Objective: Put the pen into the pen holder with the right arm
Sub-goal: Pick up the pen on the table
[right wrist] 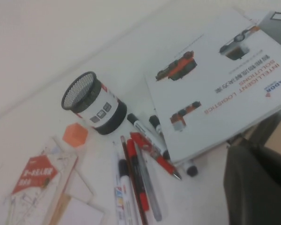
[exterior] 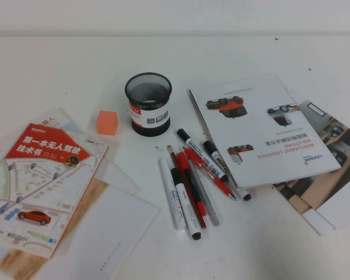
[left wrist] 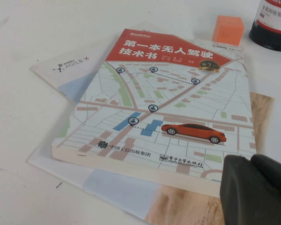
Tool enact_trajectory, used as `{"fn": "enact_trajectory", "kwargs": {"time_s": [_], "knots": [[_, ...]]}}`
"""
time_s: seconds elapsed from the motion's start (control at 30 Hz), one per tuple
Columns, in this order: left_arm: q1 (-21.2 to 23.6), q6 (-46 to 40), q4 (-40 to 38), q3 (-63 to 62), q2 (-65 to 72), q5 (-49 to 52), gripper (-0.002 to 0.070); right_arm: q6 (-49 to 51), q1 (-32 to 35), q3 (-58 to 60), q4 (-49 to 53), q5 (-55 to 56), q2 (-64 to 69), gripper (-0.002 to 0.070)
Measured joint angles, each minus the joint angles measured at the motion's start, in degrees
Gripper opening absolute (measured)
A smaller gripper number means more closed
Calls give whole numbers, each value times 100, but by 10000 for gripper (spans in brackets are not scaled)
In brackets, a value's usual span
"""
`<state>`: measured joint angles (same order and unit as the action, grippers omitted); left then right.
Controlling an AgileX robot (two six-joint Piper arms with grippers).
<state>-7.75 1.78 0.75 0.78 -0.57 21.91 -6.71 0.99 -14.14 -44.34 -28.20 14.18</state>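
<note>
The pen (exterior: 165,185) is slim and all white. It lies on the table at the left edge of a cluster of pens and also shows in the right wrist view (right wrist: 116,164). The pen holder (exterior: 148,104) is a black mesh cup with a white label band. It stands upright behind the cluster and shows in the right wrist view (right wrist: 93,102) too. Neither arm shows in the high view. My right gripper (right wrist: 255,183) hangs shut and empty, near the brochure's edge and apart from the pens. My left gripper (left wrist: 253,187) is shut and empty in front of the map book.
A white marker with black caps (exterior: 184,204), red pens (exterior: 192,184), a grey-silver pen (exterior: 207,198) and further markers (exterior: 201,154) lie beside the pen. A brochure (exterior: 262,128) lies at the right, a map-cover book (exterior: 41,186) on papers at the left, and an orange cube (exterior: 107,122) beside the holder.
</note>
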Motion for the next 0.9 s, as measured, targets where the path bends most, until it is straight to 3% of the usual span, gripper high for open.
{"fn": "enact_trajectory", "kwargs": {"time_s": [0.17, 0.33, 0.43, 0.63, 0.9], "knots": [[0, 0, 0, 0, 0, 0, -1, -94, 0, -248, -790, 199, 663, -20], [0, 0, 0, 0, 0, 0, -1, -816, 0, -587, -889, -1355, 1177, -20], [0, 0, 0, 0, 0, 0, -1, -825, 0, -1093, -321, -2018, 1672, -20], [0, 0, 0, 0, 0, 0, -1, -657, 0, -2714, 1138, -2288, 2943, -20], [0, 0, 0, 0, 0, 0, -1, -383, 0, -4122, 2326, -2712, 4864, -20]]}}
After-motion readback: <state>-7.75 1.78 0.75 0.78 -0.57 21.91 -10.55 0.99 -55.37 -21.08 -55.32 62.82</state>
